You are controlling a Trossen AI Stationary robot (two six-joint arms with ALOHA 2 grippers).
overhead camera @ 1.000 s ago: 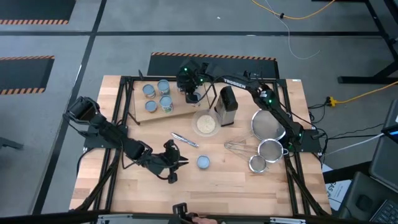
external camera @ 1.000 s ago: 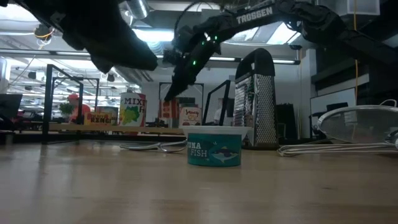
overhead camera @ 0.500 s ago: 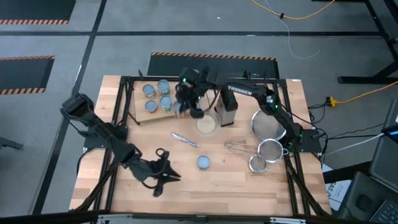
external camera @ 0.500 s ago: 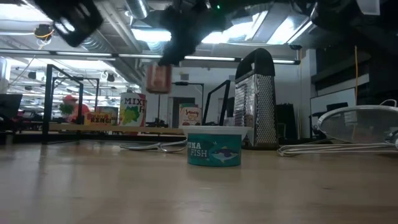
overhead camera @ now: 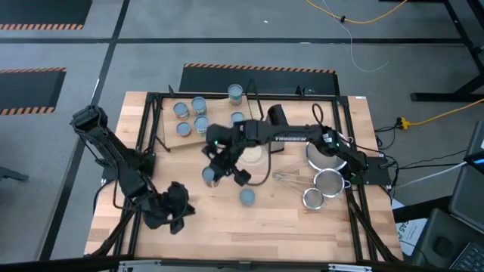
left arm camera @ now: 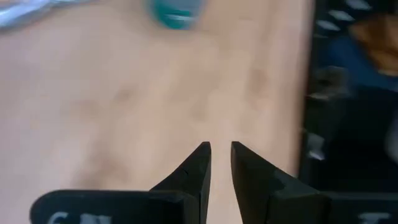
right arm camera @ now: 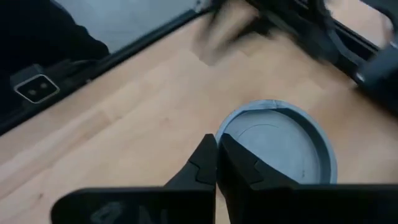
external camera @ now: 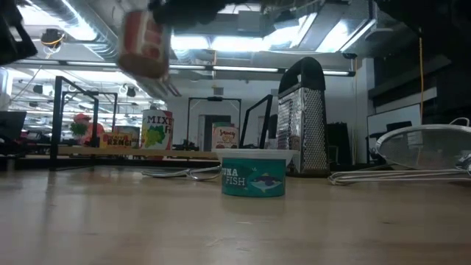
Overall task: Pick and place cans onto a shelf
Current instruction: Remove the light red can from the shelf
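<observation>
My right gripper [overhead camera: 215, 168] reaches over the table's middle, shut on a can [overhead camera: 209, 175] with a blue-grey top and a red label [external camera: 143, 44]. A teal tuna can [overhead camera: 247, 197] stands on its base on the tabletop to the near right of it. Several cans [overhead camera: 199, 106] stand on the shelf [overhead camera: 172, 140] at the far left. My left gripper [overhead camera: 180, 210] hovers near the table's near left corner, narrowly open with nothing between its fingers [left arm camera: 199, 165]. My right gripper pinches the raised rim of the can's top [right arm camera: 227, 132] between its two fingers [right arm camera: 205, 158]. They come slanting down from above. The can hangs below them, lifted well clear of the table, its top still up.
A box grater [overhead camera: 274, 115] and a whitish bowl [overhead camera: 253, 157] lie partly under my right arm. Round strainers [overhead camera: 327, 155] and a whisk [overhead camera: 291, 177] fill the right side. Bare tabletop lies around the tuna can and along the near edge.
My right gripper has swung from the shelf toward the table's middle, carrying the red-labelled can up and clear. My left gripper has drawn back toward the near left corner, rolling.
</observation>
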